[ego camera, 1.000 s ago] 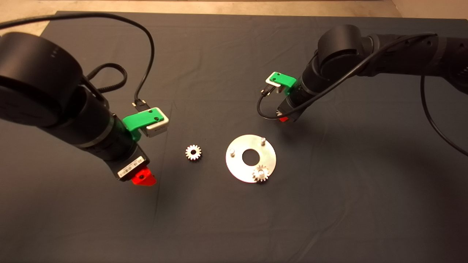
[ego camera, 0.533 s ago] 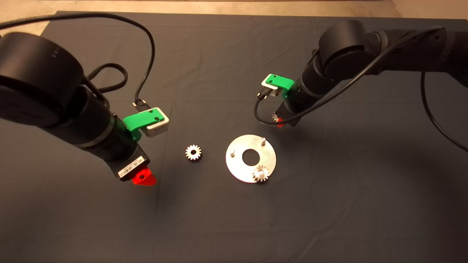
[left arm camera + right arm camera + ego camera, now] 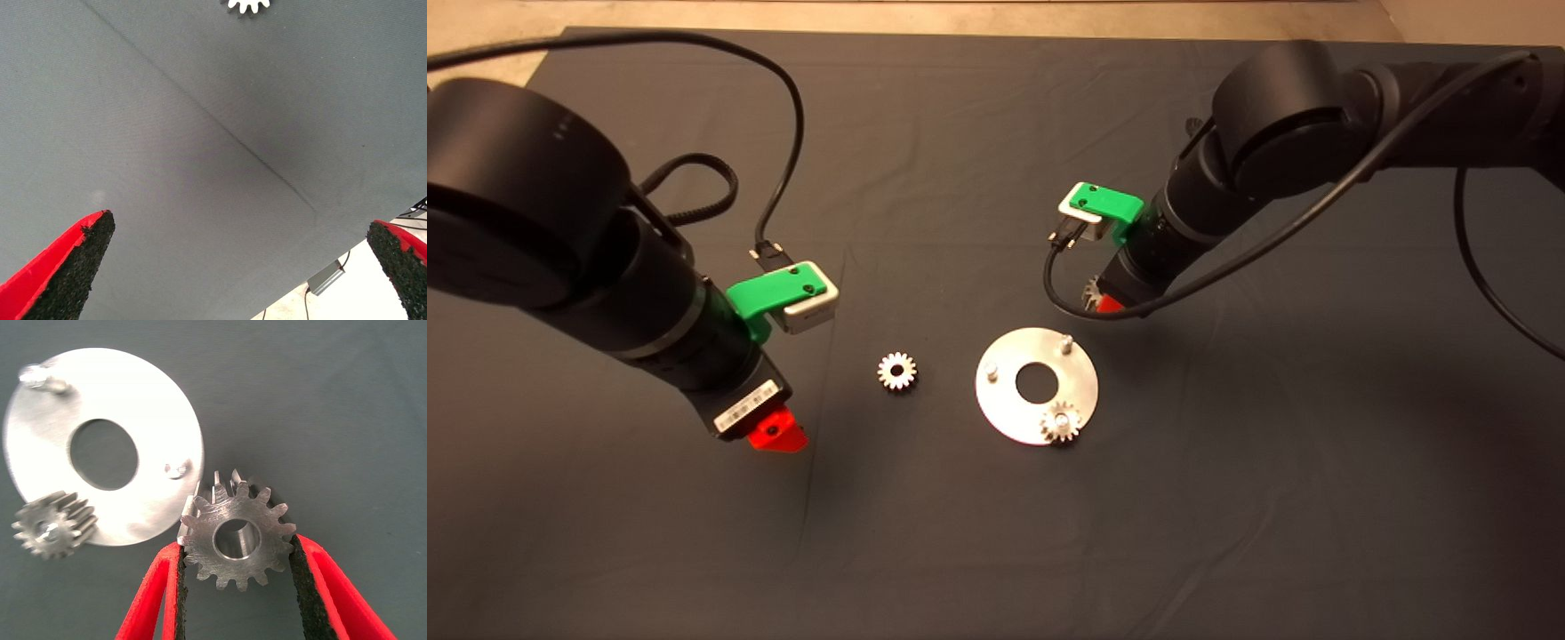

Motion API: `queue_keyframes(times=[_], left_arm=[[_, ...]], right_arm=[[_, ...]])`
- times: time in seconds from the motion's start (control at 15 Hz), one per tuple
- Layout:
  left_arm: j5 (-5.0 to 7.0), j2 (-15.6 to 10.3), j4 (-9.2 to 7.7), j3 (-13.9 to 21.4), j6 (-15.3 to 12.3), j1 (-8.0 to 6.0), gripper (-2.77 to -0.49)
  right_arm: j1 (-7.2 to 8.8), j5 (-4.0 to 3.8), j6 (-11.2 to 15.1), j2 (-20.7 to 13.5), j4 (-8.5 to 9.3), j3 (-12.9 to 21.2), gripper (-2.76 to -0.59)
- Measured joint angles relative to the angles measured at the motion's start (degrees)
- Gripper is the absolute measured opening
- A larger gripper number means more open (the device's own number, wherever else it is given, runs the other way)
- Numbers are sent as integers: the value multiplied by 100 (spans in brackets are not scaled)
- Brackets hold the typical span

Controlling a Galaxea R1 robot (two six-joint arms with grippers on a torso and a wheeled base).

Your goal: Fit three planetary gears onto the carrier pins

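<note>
Planetary gears number three in all. One gear [image 3: 1061, 422] sits seated on a pin at the edge of the round silver disc [image 3: 1009, 413], on the side of the disc nearest the camera in the head view. A second gear [image 3: 896, 371] lies flat on the dark mat [image 3: 996, 533] just beside the disc, between the disc and the left gripper [image 3: 778, 436]. The third gear [image 3: 237, 540] is pinched between the black pads of the right gripper [image 3: 237, 587], its bore facing the wrist camera, held in the air near the far rim of the disc.

Carrier pins also number three: one carries the seated gear, and two stand bare, one pin [image 3: 1065, 340] at the rim closest to the right gripper and another pin [image 3: 992, 370] at the rim toward the loose gear.

The disc has a single round central hole [image 3: 1037, 381]. The left gripper hangs above the mat well to the side of the disc, beyond the loose gear; its two red fingers [image 3: 60, 273] are spread wide with only mat between them.
</note>
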Motion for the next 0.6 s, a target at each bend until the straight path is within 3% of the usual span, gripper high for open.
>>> queue_keyframes(times=[0.47, 0.6], left_arm=[[0, 0, 0, 0, 0, 0, -49], [-1, 2, 0, -1, 0, 0, -49]], right_arm=[[-4, 4, 21, -100, 15, 281, -247], [-98, 2, 17, -128, 15, 307, -247]])
